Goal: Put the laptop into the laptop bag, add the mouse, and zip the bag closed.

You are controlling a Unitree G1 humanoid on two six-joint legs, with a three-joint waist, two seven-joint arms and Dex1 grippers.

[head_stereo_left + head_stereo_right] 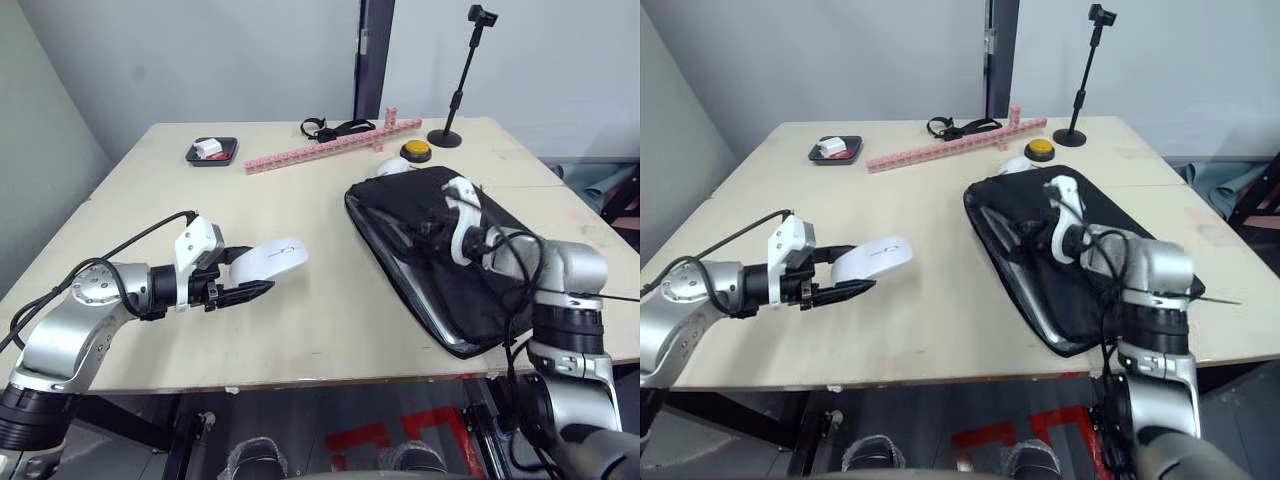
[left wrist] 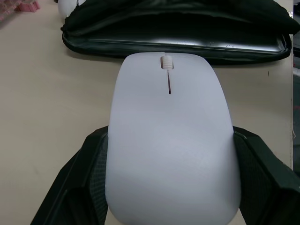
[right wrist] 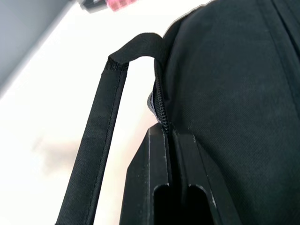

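Near the desk's [image 1: 300, 330] front-left edge, the left gripper [image 1: 250, 275] clamps the white mouse [image 1: 270, 262] between its two fingers, held above the surface. At the right side, the right gripper [image 3: 169, 140] is pinched tight on the zipper edge of the laptop bag [image 1: 440, 260], where the laptop's [image 2: 187, 45] silver edge shows inside. Past the bag's far end sits a yellow button [image 1: 416, 151].

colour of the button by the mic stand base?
Yellow-orange button on a black base, best in the left eye view.
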